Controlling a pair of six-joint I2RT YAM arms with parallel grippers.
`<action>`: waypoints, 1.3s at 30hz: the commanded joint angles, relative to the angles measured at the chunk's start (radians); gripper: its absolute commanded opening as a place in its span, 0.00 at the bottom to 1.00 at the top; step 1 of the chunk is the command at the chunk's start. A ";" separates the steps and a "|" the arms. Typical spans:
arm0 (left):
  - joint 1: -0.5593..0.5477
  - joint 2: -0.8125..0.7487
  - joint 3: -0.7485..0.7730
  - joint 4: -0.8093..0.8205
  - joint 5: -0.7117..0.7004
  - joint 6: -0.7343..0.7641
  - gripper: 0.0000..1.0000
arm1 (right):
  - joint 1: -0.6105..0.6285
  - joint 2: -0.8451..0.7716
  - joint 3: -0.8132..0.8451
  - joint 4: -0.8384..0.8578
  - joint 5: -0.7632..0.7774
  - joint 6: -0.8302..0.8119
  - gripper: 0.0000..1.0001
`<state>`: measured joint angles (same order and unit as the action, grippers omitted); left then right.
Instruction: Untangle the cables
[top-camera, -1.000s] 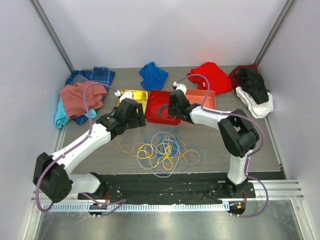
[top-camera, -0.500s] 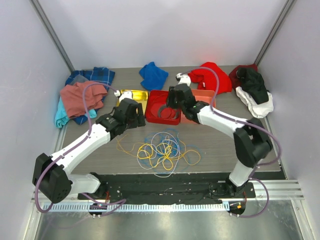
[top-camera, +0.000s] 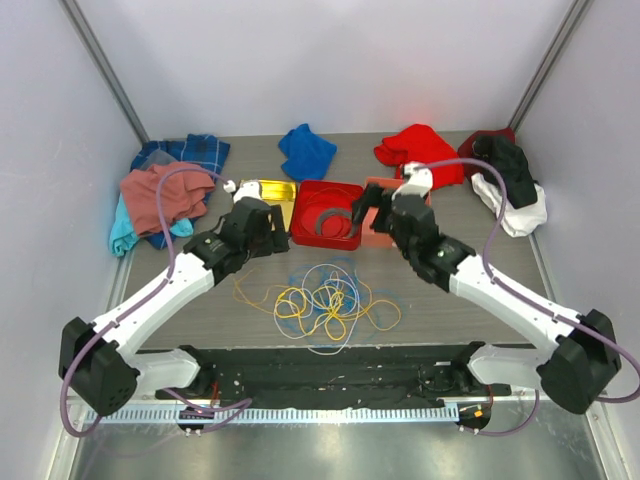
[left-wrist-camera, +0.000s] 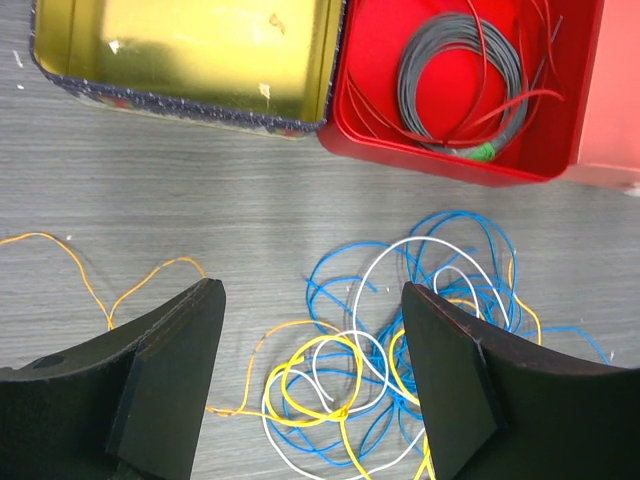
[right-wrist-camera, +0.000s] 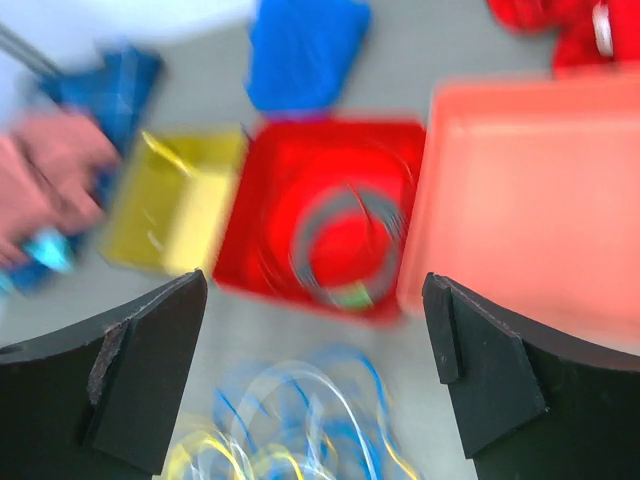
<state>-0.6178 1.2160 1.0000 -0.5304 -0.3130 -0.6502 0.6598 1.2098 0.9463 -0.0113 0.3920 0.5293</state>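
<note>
The cables (top-camera: 325, 298) lie in a loose tangle on the table in front of the two tins: yellow (left-wrist-camera: 300, 375), blue (left-wrist-camera: 450, 222), white (left-wrist-camera: 385, 262) and orange (left-wrist-camera: 130, 290) loops crossing each other. A thin red cable (left-wrist-camera: 520, 97) lies in the red tin (top-camera: 310, 195) beside a grey ring (left-wrist-camera: 462, 80). My left gripper (left-wrist-camera: 312, 375) hovers open above the tangle's left side, nothing between its fingers. My right gripper (right-wrist-camera: 315, 375) is open and empty above the red tin's right edge; its view is blurred.
A gold tin (top-camera: 268, 190) stands left of the red tin, a coral tray (top-camera: 405, 195) to its right. Cloths lie along the back: plaid and pink (top-camera: 165, 195), blue (top-camera: 305, 150), red (top-camera: 425, 150), black and white (top-camera: 510, 185).
My right gripper went from shut to open and pulled back from inside the red tin, the arm swinging out to the right. The left arm has barely moved.
</note>
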 joint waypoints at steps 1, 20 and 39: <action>-0.002 -0.059 -0.052 0.041 0.069 -0.009 0.76 | 0.153 -0.130 -0.112 -0.081 0.164 -0.056 1.00; -0.306 0.034 -0.175 0.340 0.281 -0.025 0.73 | 0.339 -0.487 -0.377 -0.271 0.266 0.090 1.00; -0.393 -0.059 -0.264 0.331 0.212 -0.040 0.63 | 0.339 -0.477 -0.428 -0.312 0.242 0.113 0.99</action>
<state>-0.9565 1.2232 0.7704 -0.2260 -0.0864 -0.7063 0.9977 0.7254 0.5365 -0.3622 0.6292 0.6132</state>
